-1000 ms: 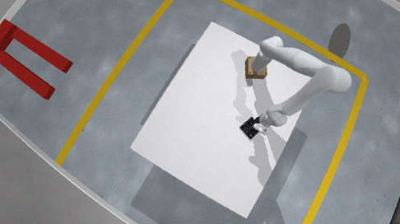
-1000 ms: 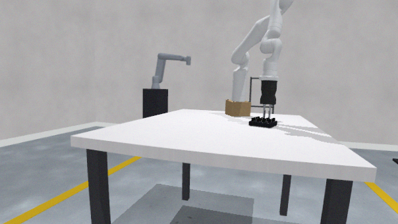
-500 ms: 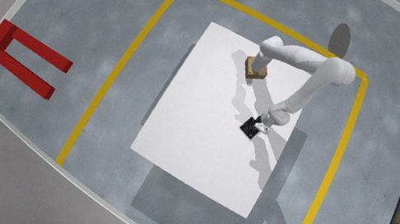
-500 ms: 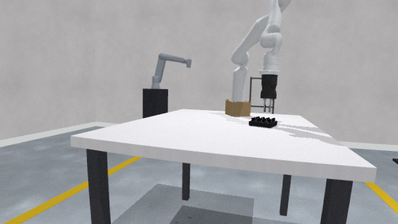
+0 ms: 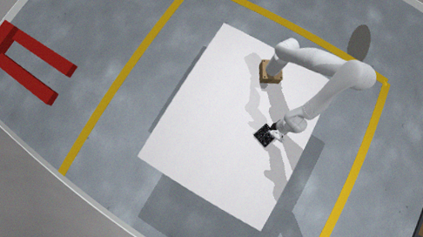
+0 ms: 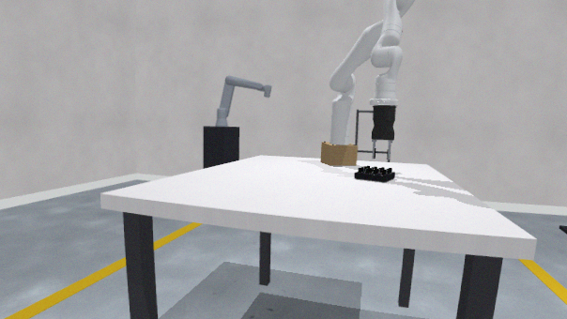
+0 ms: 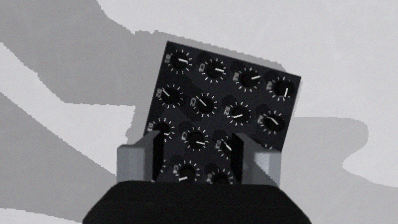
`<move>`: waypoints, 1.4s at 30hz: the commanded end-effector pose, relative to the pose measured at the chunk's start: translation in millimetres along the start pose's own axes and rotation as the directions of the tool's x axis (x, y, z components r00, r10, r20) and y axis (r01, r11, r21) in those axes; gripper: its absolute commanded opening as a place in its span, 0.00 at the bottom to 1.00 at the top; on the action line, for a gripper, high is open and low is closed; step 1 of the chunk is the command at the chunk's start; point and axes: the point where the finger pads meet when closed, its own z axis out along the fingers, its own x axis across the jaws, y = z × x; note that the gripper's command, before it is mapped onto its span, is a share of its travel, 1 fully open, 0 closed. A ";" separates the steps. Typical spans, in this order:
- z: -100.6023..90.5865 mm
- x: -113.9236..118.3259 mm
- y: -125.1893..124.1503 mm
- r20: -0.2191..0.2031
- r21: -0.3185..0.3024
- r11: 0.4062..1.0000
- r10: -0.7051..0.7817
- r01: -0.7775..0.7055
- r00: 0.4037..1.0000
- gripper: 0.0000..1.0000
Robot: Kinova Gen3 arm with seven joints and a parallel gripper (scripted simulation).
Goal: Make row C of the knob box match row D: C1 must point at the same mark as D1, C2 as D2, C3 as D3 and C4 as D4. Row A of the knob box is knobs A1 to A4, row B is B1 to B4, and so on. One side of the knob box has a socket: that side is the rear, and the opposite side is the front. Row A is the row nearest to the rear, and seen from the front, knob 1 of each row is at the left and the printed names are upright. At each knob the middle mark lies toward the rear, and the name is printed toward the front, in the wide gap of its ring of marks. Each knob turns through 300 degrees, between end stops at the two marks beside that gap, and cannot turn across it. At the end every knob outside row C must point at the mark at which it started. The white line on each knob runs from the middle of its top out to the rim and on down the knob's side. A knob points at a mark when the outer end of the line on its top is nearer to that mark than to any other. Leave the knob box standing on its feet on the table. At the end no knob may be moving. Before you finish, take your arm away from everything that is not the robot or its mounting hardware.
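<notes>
The black knob box [image 5: 264, 136] [image 6: 371, 177] [image 7: 294, 81] stands on the table. My gripper [image 6: 381, 159] [image 7: 197, 149] is open and empty, raised above the box. In the wrist view row 1 is at the top and row D at the left. Knob D1 [image 7: 180, 61] and knob C1 [image 7: 215, 70] both point right. Knob D2 [image 7: 170, 95] and knob C2 [image 7: 204, 104] both point up-left. Knob D3 [image 7: 163, 129] and knob C3 [image 7: 196, 139] point right, slightly down. Knob C4 [image 7: 186, 174] points left, slightly down. D4 is hidden behind the left finger.
The white table [image 5: 209, 123] [image 6: 282, 197] carries the arm's brown base block [image 5: 271, 72] [image 6: 339, 154] behind the box. Knob B3 [image 7: 226, 145] is beside the right finger, which hides most of A3. Knob B4 [image 7: 220, 178] is partly cut off by the gripper body; A4 is hidden.
</notes>
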 end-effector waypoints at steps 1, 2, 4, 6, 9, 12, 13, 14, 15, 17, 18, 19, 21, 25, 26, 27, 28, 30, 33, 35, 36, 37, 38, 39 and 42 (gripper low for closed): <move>-4.0 -1.1 -0.6 0.003 0.002 1.000 -0.001 0.001 1.000 1.00; -4.0 -1.1 -0.6 0.003 0.002 1.000 -0.001 0.001 1.000 1.00; -6.3 -1.1 -0.6 0.003 0.002 1.000 -0.001 0.001 1.000 1.00; -12.4 -1.1 -0.6 0.003 0.002 1.000 -0.001 0.001 1.000 1.00; -25.4 -1.0 -0.6 0.003 0.002 1.000 -0.001 0.001 1.000 1.00; -42.1 -1.0 -0.6 0.003 0.002 1.000 -0.001 0.001 1.000 1.00; -48.2 -1.0 -0.5 0.003 0.002 1.000 -0.001 0.001 1.000 1.00; -54.4 -1.0 -0.5 0.003 0.002 1.000 -0.001 0.001 1.000 1.00; -60.6 -1.0 -0.5 0.003 0.002 1.000 -0.001 0.001 1.000 1.00; -73.0 -0.9 -0.5 0.003 0.002 1.000 -0.001 0.001 1.000 1.00; -78.9 -0.9 -0.5 0.003 0.002 1.000 -0.001 0.001 1.000 1.00; -78.9 -0.9 -0.5 0.003 0.002 1.000 -0.001 0.001 1.000 1.00; -84.6 -0.9 -0.5 0.003 0.002 1.000 -0.001 0.001 1.000 1.00; -103.0 -0.9 -0.4 0.003 0.002 1.000 -0.001 0.001 1.000 1.00; -106.2 -0.9 -0.4 0.003 0.002 1.000 -0.001 0.001 1.000 1.00; -108.8 -0.8 -0.4 0.003 0.002 1.000 -0.001 0.001 1.000 1.00; -110.9 -0.9 -0.4 0.003 0.002 1.000 -0.001 0.001 1.000 1.00; -113.3 -0.8 -0.4 0.003 0.002 1.000 -0.001 0.001 1.000 1.00; -114.1 -0.8 -0.4 0.003 0.002 1.000 -0.001 0.001 1.000 1.00; -114.1 -0.8 -0.4 0.003 0.002 1.000 -0.001 0.001 1.000 1.00; -114.1 -0.8 -0.4 0.003 0.002 1.000 -0.001 0.001 1.000 1.00; -114.1 -0.8 -0.4 0.003 0.002 1.000 -0.001 0.001 1.000 1.00; -114.1 -0.8 -0.4 0.003 0.002 1.000 -0.001 0.001 1.000 1.00; -114.1 -0.8 -0.4 0.003 0.002 1.000 -0.001 0.001 1.000 1.00; -114.1 -0.8 -0.4 0.003 0.002 1.000 -0.001 0.001 1.000 1.00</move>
